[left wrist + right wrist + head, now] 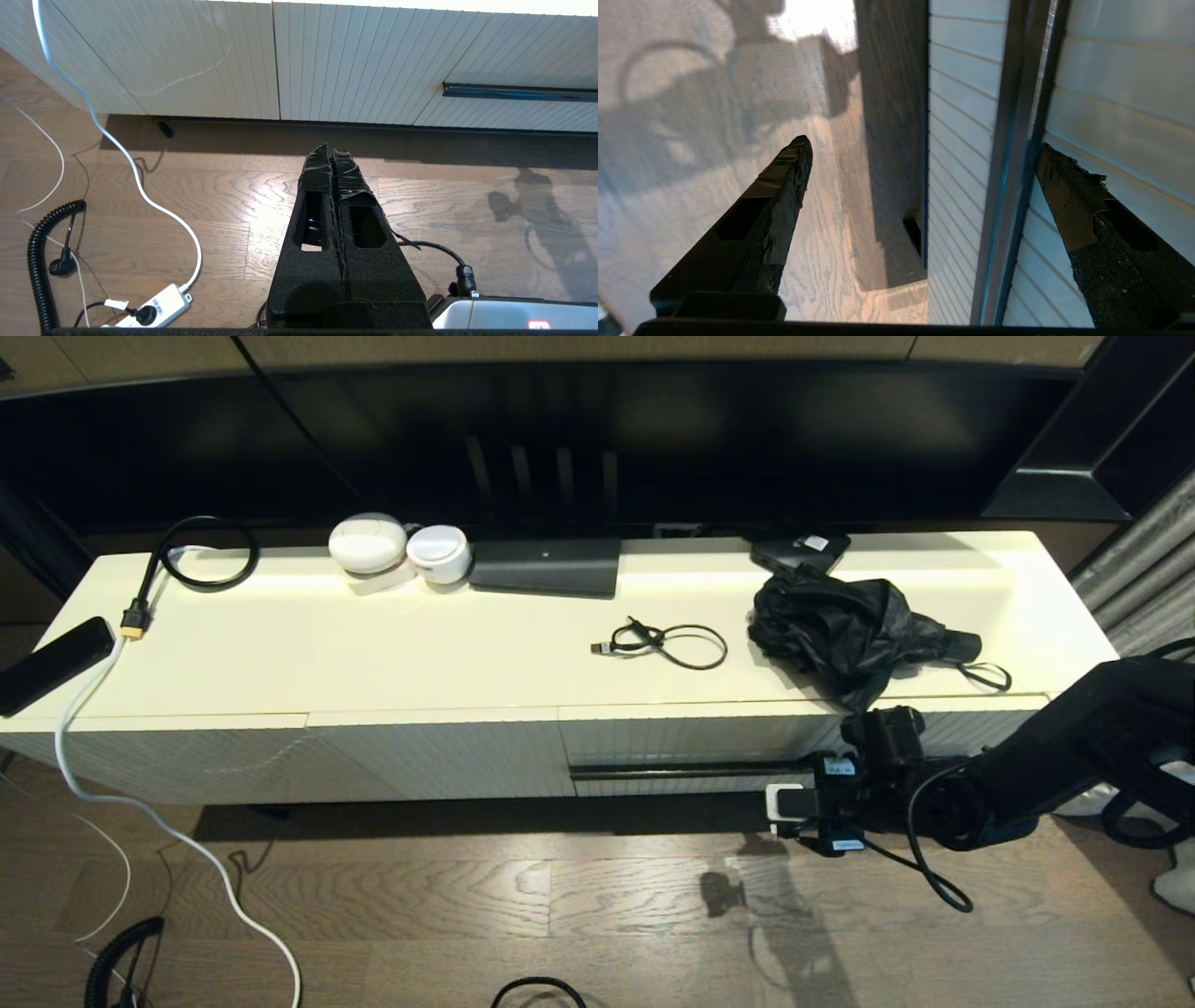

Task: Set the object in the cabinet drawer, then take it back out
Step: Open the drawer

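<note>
While its fingers spread wide and hold nothing, the right hand [920, 154] straddles the cabinet drawer's [691, 742] black handle [1013, 154].

Upper left: looped black cable [207, 553], two white round devices [397, 551]. Centre: black flat box [546, 566], small coiled cable [667, 644]. Lower left: white cord [140, 803] trailing across the wooden floor [560, 905].

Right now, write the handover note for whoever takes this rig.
Right claw: open, at the cabinet drawer front, one finger against the ribs beside the black handle strip, nothing gripped.
Left claw: shut, empty, parked low over the floor.
Drawer is closed. The folded black umbrella and small cable lie on the cabinet top.
Done: nothing.
Left: open the drawer, put the object in, take it back out.
</note>
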